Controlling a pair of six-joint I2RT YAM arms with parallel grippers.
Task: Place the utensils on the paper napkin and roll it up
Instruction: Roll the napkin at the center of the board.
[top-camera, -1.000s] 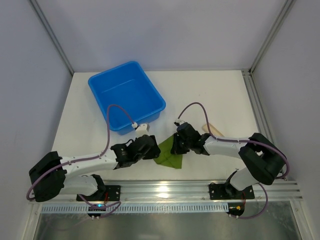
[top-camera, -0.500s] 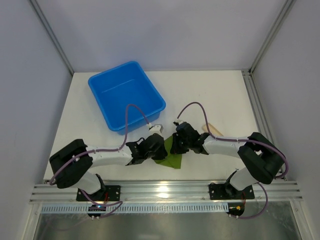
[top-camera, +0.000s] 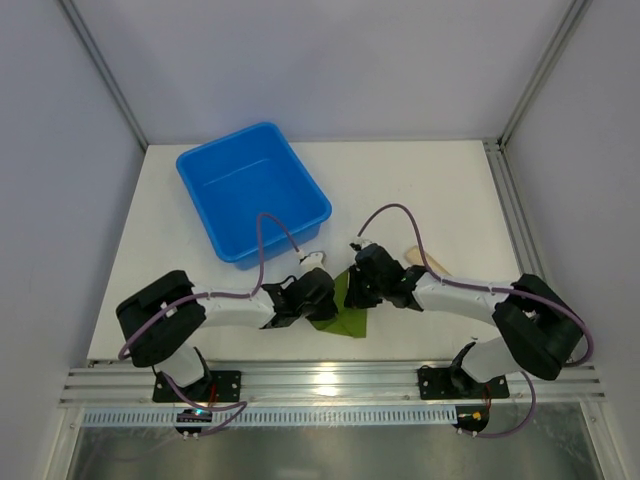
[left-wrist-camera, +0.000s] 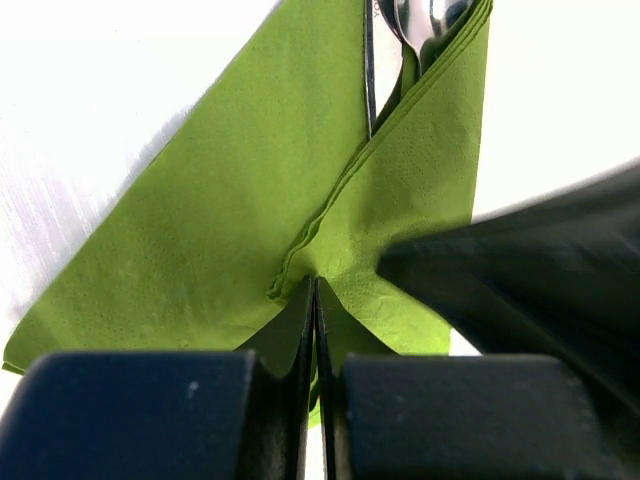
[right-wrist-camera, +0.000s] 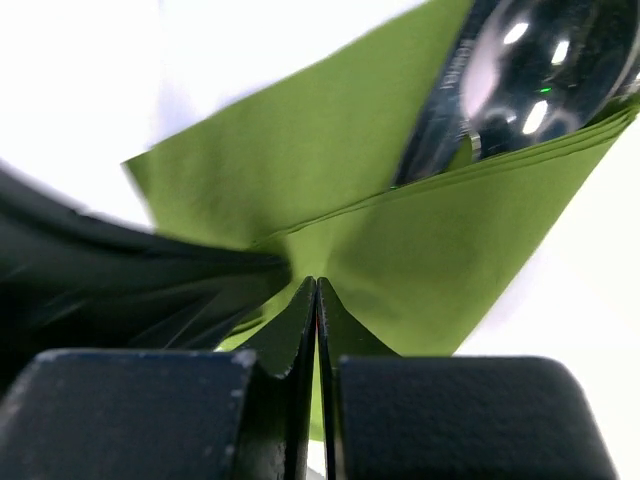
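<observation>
The green paper napkin (top-camera: 342, 314) lies near the table's front edge, with one flap folded over the utensils. A shiny spoon bowl (left-wrist-camera: 425, 22) and a slim handle stick out from under the flap (left-wrist-camera: 420, 180); the spoon also shows in the right wrist view (right-wrist-camera: 525, 70). My left gripper (top-camera: 322, 296) is shut, its tips (left-wrist-camera: 316, 288) touching the puckered flap edge. My right gripper (top-camera: 357, 292) is shut, its tips (right-wrist-camera: 316, 288) resting on the flap (right-wrist-camera: 450, 250). The two grippers sit side by side, almost touching.
A blue bin (top-camera: 252, 190) stands at the back left. A beige object (top-camera: 425, 260) lies just behind the right arm. The table's front rail runs close below the napkin.
My left gripper has moved right, from beside the napkin's left edge onto the napkin next to the right gripper. The right gripper has stayed in place.
</observation>
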